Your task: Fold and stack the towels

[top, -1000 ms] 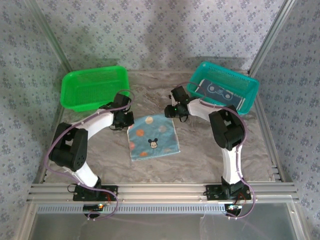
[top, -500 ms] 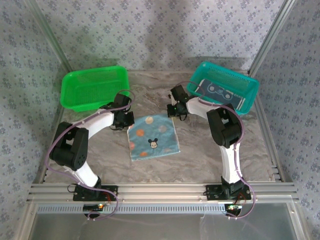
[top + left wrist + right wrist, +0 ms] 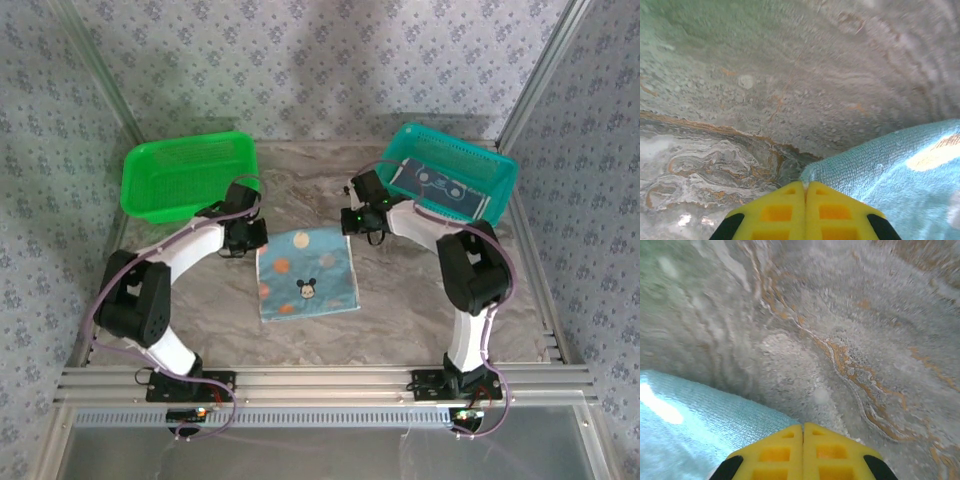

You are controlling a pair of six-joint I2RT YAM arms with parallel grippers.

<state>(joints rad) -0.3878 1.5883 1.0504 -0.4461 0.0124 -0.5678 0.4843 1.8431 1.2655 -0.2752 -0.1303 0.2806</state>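
A light-blue towel (image 3: pixel 305 272) with orange patches and a cartoon figure lies spread in the middle of the table, its far edge lifted by my two grippers. My left gripper (image 3: pixel 257 240) is at its far-left corner. In the left wrist view the yellow fingers (image 3: pixel 780 210) are pressed together, with the corner of the towel (image 3: pixel 890 165) pinched at the tip of the left gripper (image 3: pixel 805 184). My right gripper (image 3: pixel 349 226) is at the far-right corner. Its tips (image 3: pixel 803 426) are shut too, with the towel's (image 3: pixel 700 420) edge running under the left finger. A darker towel (image 3: pixel 440 185) lies in the teal basket (image 3: pixel 503 165).
A green basket (image 3: pixel 185 175) stands at the back left, just behind my left arm. The teal basket is close behind the right wrist. Metal frame posts and patterned walls enclose the marbled table (image 3: pixel 400 300).
The right gripper closed at the towel's far-right corner, and the right arm's elbow swung outward to the right. The left gripper stayed shut on its corner and shifted only slightly.
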